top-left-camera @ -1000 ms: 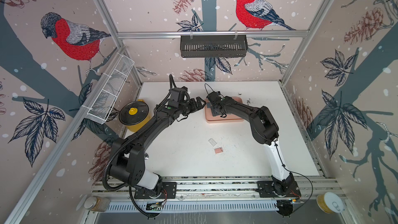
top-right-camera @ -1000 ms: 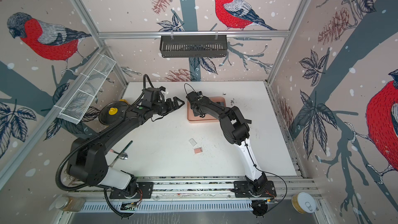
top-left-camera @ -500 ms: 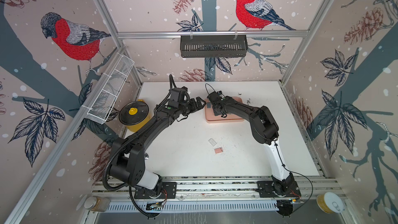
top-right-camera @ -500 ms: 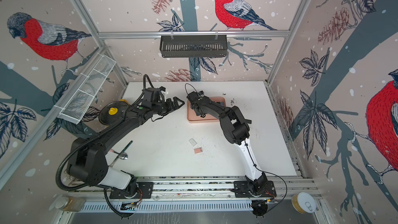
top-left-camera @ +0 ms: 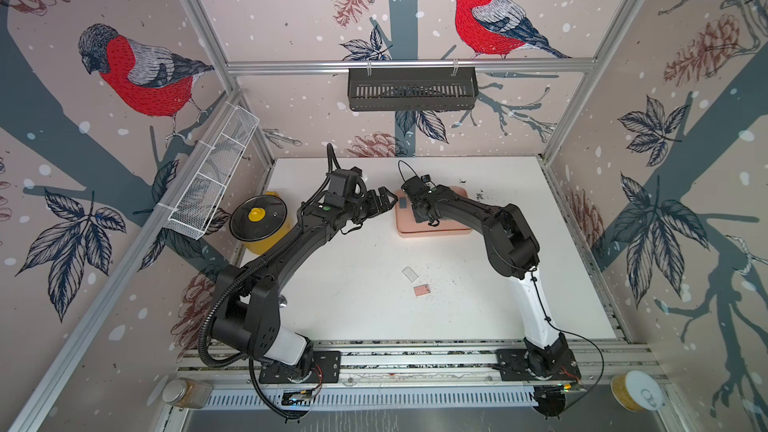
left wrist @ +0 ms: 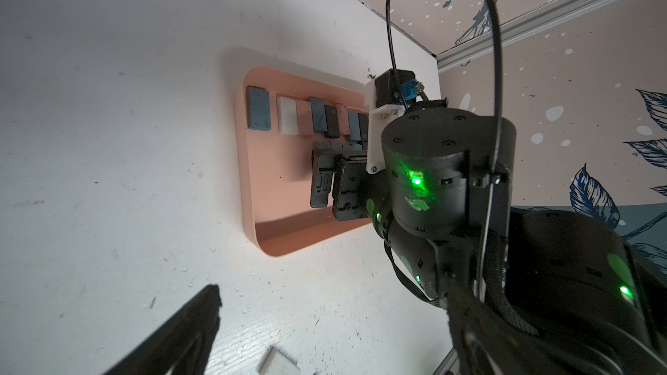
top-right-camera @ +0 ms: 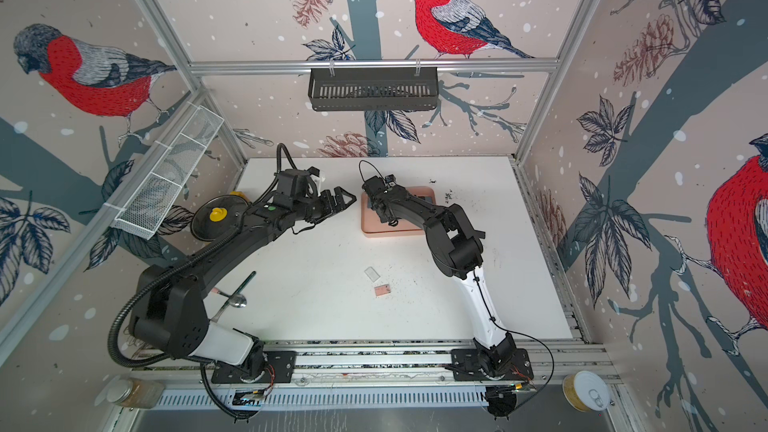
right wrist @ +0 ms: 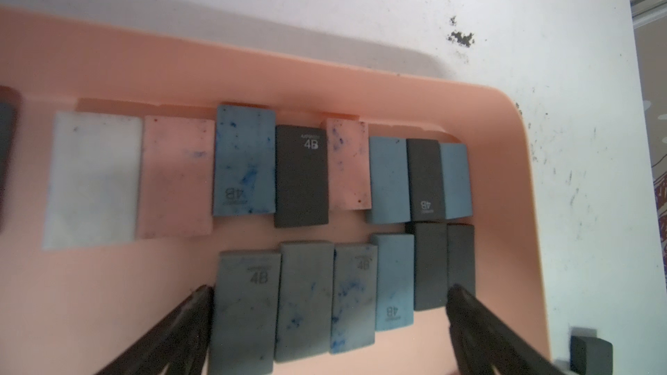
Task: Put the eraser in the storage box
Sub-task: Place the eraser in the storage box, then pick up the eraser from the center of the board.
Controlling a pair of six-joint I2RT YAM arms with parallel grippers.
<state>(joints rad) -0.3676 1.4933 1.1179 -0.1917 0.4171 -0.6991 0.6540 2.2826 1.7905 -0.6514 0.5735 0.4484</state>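
The salmon-pink storage box lies at the back middle of the table and holds several erasers in two rows: blue, grey, black, pink and white. My right gripper is open and low in the box, its left finger against the left end of the nearer row. On the bare table in front lie a white eraser and a pink eraser. A dark eraser sits on the table just outside the box's corner. My left gripper hangs open and empty, left of the box.
A yellow pot with a black glass lid stands at the left edge. A white wire-mesh basket hangs on the left wall and a black slotted basket on the back rail. A spoon lies front left. Dark crumbs dot the table behind the box.
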